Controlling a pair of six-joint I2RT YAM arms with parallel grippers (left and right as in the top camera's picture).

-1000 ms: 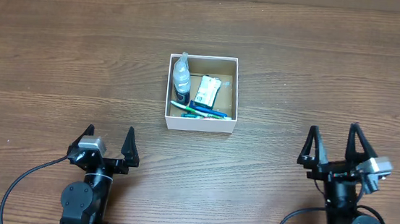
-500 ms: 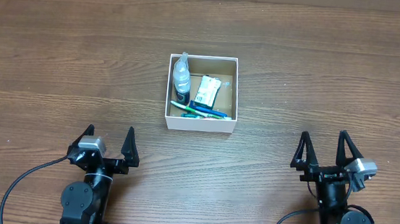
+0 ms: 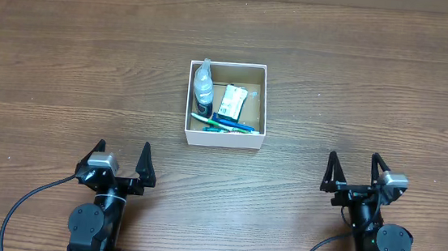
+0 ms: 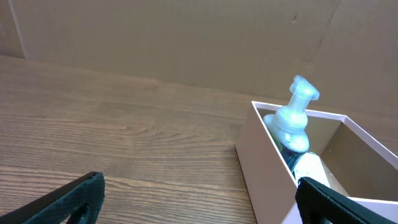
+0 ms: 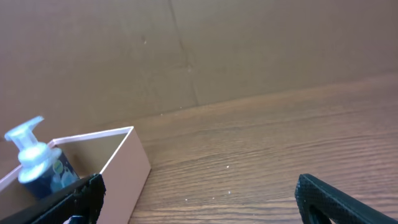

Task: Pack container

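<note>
The container (image 3: 224, 139), a square shallow white box with a brown inside, stands at the table's middle. In it are a pump bottle (image 3: 203, 85), a green-and-white packet (image 3: 232, 102) and a blue-green toothbrush (image 3: 224, 124). My left gripper (image 3: 122, 159) is open and empty near the front left, well short of the box. My right gripper (image 3: 356, 170) is open and empty at the front right. The left wrist view shows the box wall (image 4: 264, 162) and the pump bottle (image 4: 292, 121). The right wrist view shows the box (image 5: 127, 168) and the bottle (image 5: 34, 158).
The wooden table (image 3: 66, 71) stretches on all sides of the box. A brown cardboard wall (image 4: 186, 37) stands behind the table, also in the right wrist view (image 5: 186, 50).
My right arm has drawn back to the left and toward the front edge, its gripper staying open and empty. The left arm and the box contents have not moved.
</note>
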